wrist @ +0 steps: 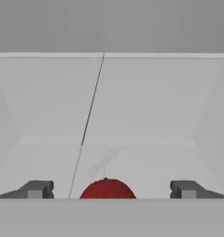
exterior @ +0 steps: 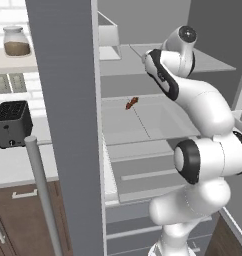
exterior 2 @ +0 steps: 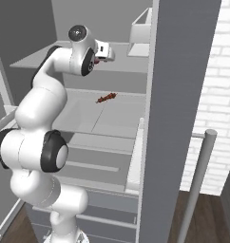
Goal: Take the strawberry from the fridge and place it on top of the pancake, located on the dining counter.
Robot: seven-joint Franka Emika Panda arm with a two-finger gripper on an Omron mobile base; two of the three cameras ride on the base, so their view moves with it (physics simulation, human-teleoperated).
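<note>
Item: strawberry (wrist: 107, 189), on fridge (exterior: 68, 125) shelf, centred between fingertips (wrist: 37, 189). Gripper (wrist: 111, 190): spread wide, empty. Advice: advance straight, keep fruit centred, close gently to avoid nudging it away.

The arm (exterior: 203, 150) reaches into the open fridge (exterior: 143, 120) above a reddish-brown food item (exterior: 131, 103).

Fridge (exterior: 68, 125) doors swung wide, so front access to the interior is free. Gripper (wrist: 111, 190) sits w/ jaws spread wide on the upper shelf (exterior 2: 126, 64); strawberry (wrist: 108, 190) lies between the tips, nothing else crowding it. Side walls + back wall box the shelf in. Lower shelf (exterior: 158, 120) has one reddish-brown food item (exterior: 131, 103) mid-shelf, room either side.
</note>
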